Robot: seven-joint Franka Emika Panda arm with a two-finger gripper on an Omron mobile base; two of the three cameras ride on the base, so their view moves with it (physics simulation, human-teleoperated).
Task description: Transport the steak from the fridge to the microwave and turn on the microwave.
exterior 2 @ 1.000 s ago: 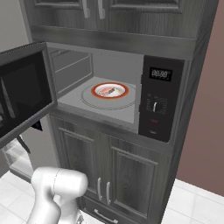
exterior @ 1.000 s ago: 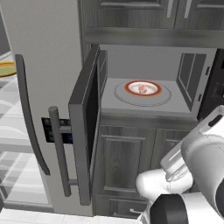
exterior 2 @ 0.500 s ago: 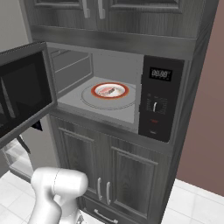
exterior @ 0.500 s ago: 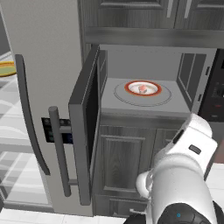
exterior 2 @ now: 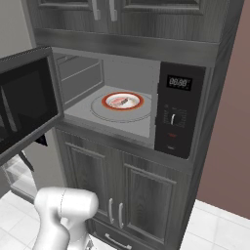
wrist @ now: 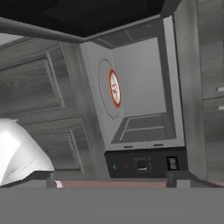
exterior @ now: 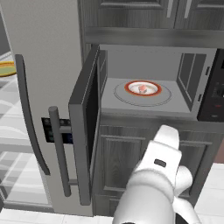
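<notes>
Microwave [exterior: 148, 83]: control panel cut by the frame edge at 3 o'clock in left base view; display digits [exterior 2: 178, 82] too blurred to read. Steak [exterior 2: 118, 101]: small, outline indistinct. Fridge [exterior: 39, 65]: top and left side cropped. Yellow plate [exterior: 6, 69]: cut at 9 o'clock.

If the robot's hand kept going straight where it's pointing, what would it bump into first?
Probably the wide black microwave: the hand view looks into its open grey cavity, where the small pinkish-red steak lies on the red-ringed white plate. Nothing seems to block the way, though depth is hard to judge.
</notes>
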